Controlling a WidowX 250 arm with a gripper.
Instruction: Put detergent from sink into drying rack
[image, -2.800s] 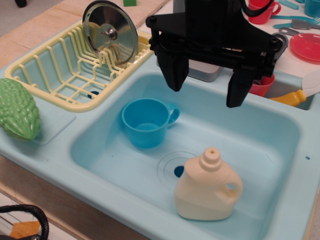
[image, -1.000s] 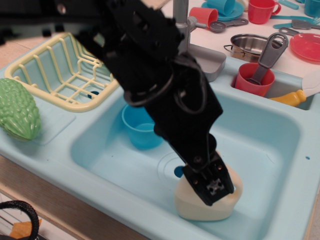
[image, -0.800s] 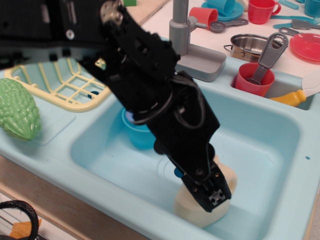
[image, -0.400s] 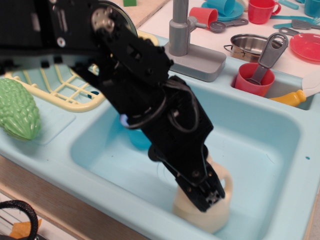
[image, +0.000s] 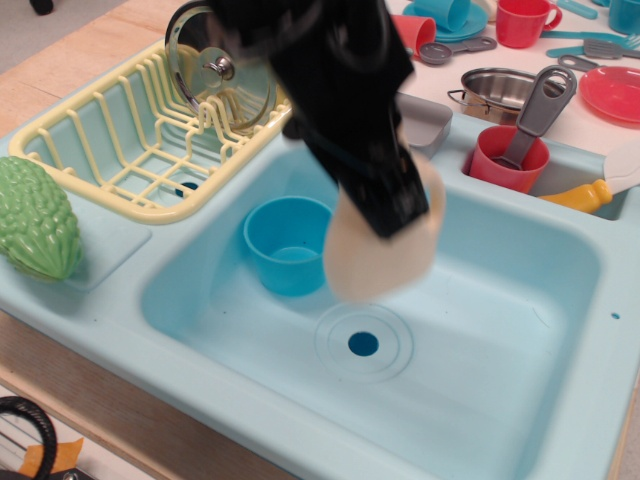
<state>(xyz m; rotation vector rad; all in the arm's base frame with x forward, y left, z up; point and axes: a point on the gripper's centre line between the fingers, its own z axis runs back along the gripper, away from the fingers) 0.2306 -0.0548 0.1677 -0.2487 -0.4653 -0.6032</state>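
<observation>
Sink first: the large light-blue plastic rectangular basin (image: 520, 330) lies nearest, its round drain hole (image: 363, 344) uncovered. Above it hangs the cream-white plastic toy detergent jug (image: 385, 250), clear of the basin floor and clamped in the black claw (image: 385, 200); motion blur hides the jaws, so the grip looks firm but I cannot be certain. Lifting seems done; carrying left and lowering into the rack remain. A round blue plastic cup (image: 290, 243) stands just beside the jug, on the way. Farther left, on the bench, sits the pale yellow ribbed plastic drying rack (image: 110, 130), with a shiny round metal lid (image: 218, 65) propped at its far end.
</observation>
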